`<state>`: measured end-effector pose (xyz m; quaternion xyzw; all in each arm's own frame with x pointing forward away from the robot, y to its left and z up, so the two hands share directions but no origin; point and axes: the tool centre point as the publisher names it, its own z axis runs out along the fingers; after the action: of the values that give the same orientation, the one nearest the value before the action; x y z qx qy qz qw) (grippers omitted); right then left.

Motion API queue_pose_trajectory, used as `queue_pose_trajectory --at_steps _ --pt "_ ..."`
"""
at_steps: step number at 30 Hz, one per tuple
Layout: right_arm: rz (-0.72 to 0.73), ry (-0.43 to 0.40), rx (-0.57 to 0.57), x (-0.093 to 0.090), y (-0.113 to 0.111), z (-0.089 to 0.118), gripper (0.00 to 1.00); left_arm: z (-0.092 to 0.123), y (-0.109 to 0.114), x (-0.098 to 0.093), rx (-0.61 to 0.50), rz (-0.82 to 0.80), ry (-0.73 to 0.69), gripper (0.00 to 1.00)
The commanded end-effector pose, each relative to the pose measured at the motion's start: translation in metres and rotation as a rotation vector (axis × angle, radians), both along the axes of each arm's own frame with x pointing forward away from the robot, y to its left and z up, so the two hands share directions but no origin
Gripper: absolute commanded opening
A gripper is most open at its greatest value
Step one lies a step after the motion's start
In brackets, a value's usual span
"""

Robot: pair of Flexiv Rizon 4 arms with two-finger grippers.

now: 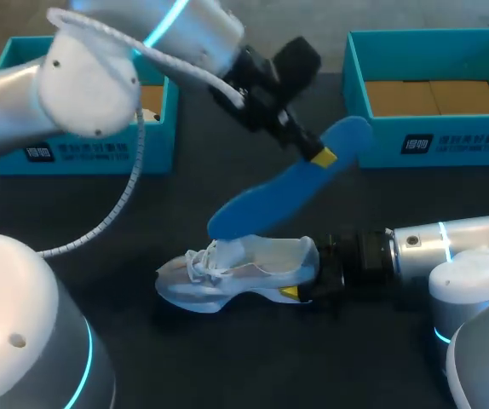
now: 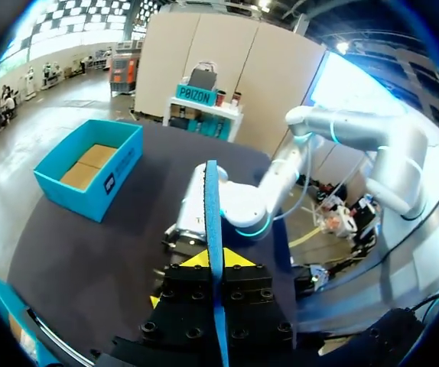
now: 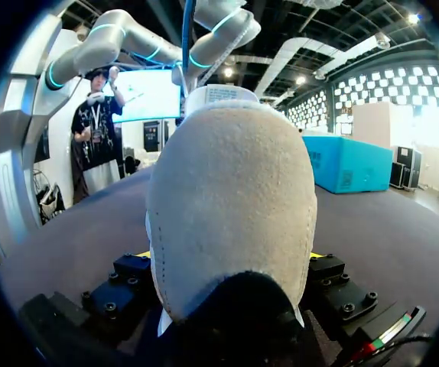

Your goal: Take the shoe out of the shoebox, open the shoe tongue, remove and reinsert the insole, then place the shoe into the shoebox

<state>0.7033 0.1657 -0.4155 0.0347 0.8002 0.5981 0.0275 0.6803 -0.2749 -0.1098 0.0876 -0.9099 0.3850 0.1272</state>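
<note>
**Insole aloft, shoe gripped at the heel**

On the dark counter [image 1: 253, 362], near its middle: a white shoe [image 1: 227, 273], upright on its sole, toe toward the left arm's side, outside both boxes. Clamped at the heel by the right gripper [image 1: 300, 288], a yellow tip against the side of the heel. Seen from the right wrist as a shoe [image 3: 231, 199] whose pale heel fills nearly everything (only slivers of yellow at its two flanks).

Above the shoe, in the air: a blue insole [image 1: 291, 187], slanted, lower end over the laces and the shoe's mouth, upper end pointing toward the right box [image 1: 436, 136]. Contact between that lower end and the shoe: impossible to tell. Pinched toward its upper end by the left gripper [image 1: 319, 155], fingers closed flat on its two faces.

From the left wrist: the insole [image 2: 213, 222] edge-on, running out between the yellow tips of the left gripper [image 2: 216, 258], with the shoe [image 2: 192, 206] just beyond and beside it.

At the far edge of the counter, two open turquoise boxes, well apart. Left box [image 1: 83, 152] partly behind the left arm. Right box [image 2: 89, 172] with a brown cardboard floor.
</note>
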Motion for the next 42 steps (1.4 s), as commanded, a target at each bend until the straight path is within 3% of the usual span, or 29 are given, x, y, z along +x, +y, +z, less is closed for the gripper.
queue_pose_trajectory --at_steps 1,8,24,27,31,42 --pt "-0.001 0.000 -0.003 -0.001 0.000 0.001 0.00 0.008 0.023 -0.009 -0.061 -0.033 0.040 0.00" --pt "-0.001 0.000 -0.003 -0.001 0.000 0.001 0.00 0.029 0.028 -0.023 -0.128 -0.058 0.117 0.00" --pt "-0.001 0.000 -0.003 -0.001 0.000 0.001 0.00 0.029 0.028 -0.023 -0.128 -0.058 0.117 0.00" --pt "-0.001 0.000 -0.003 -0.001 0.000 0.001 0.00 0.027 0.034 -0.021 -0.252 -0.015 0.226 0.00" --pt "-0.001 0.000 -0.003 -0.001 0.000 0.001 0.00 0.032 0.037 -0.023 -0.339 0.032 0.250 0.00" --pt "-0.001 0.000 -0.003 -0.001 0.000 0.001 0.00 0.082 0.045 -0.044 -0.556 -0.002 0.281 0.00"
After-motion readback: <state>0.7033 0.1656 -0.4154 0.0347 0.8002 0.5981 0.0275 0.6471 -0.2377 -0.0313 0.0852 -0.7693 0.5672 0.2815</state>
